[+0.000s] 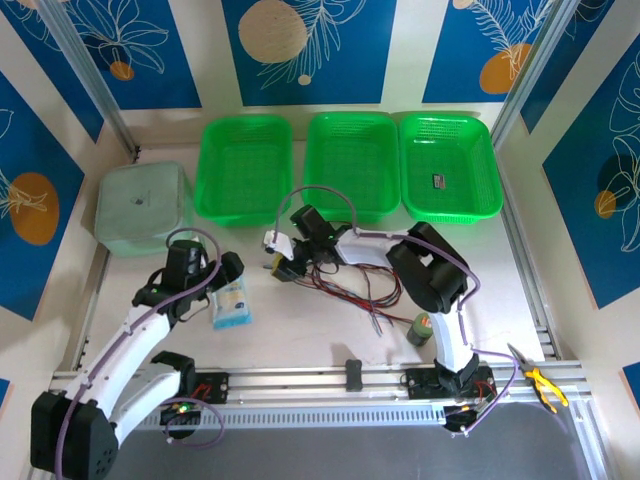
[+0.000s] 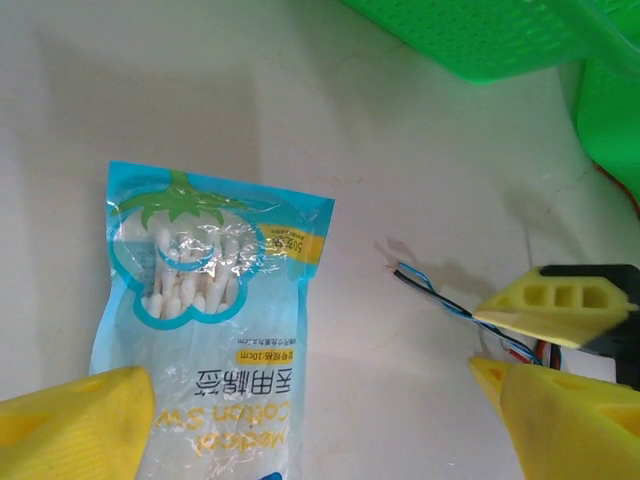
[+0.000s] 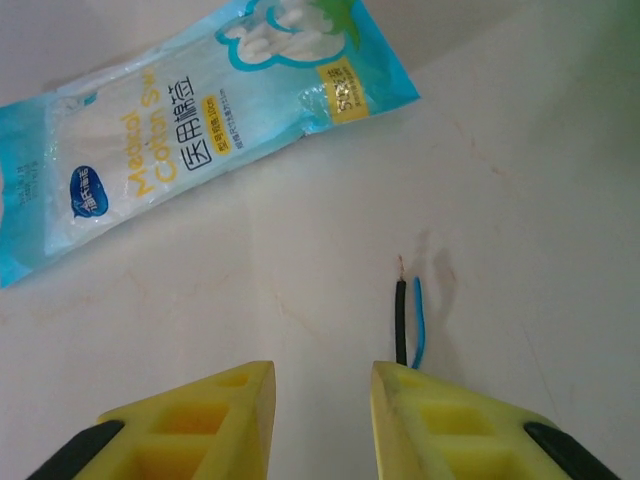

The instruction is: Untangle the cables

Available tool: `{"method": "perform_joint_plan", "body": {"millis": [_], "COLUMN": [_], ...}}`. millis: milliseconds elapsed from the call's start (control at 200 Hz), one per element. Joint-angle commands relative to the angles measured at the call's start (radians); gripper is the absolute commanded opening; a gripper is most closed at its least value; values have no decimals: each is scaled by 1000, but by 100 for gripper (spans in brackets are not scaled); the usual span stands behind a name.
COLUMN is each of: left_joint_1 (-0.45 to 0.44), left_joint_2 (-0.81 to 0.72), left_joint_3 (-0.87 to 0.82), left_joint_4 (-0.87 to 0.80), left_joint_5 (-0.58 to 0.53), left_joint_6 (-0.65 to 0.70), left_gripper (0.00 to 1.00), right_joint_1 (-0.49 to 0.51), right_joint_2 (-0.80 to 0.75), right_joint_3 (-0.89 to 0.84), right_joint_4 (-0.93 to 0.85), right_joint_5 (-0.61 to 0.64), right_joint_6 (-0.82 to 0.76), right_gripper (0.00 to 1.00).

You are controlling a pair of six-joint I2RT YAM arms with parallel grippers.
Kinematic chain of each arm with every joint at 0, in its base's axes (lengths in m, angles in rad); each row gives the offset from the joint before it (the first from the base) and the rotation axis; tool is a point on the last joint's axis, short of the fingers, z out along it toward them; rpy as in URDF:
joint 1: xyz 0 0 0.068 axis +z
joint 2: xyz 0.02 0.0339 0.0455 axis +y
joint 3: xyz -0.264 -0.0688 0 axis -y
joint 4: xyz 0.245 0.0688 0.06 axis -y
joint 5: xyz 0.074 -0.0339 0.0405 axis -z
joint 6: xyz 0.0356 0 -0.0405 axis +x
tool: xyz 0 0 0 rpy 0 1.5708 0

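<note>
While left gripper (image 2: 305,380) gapes wide, right gripper (image 3: 322,368), narrowly parted, covers cables (image 3: 401,320); ends poke past.

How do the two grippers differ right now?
The left gripper stands wide open; the right gripper has its jaws closer together. The left gripper hangs over the cotton swab packet; the right gripper over black and blue wire ends. Both point down at the table.

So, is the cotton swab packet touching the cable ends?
Apart. The right wrist view shows bare table between the cotton swab packet and the black and blue cable ends.
</note>
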Motion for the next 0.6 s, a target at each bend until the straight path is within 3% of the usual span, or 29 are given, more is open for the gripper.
{"method": "perform_joint_plan", "body": {"millis": [0,165,315,595], "left_joint_1": [15,18,18,18], "left_joint_2": [-22,-28,-13,-12], "left_joint_3": [-9,-9,-4,52], "left_joint_4": [-32,-42,-15,-71], "left_joint_5": [50,61,88,107], "left_joint_6": [-12,-15,-19,4], "left_gripper": [89,87,78,73], "right_joint_1": [16,21,47,62], "right_joint_2": [27,69,116,78], "right_joint_3": [61,78,91,51], "right_joint_4": [-126,-161,-152,-114], "right_joint_5": [30,52,128,140], "right_joint_6": [-61,-44,-48,-54], "right_gripper": [32,31,30,2]}}
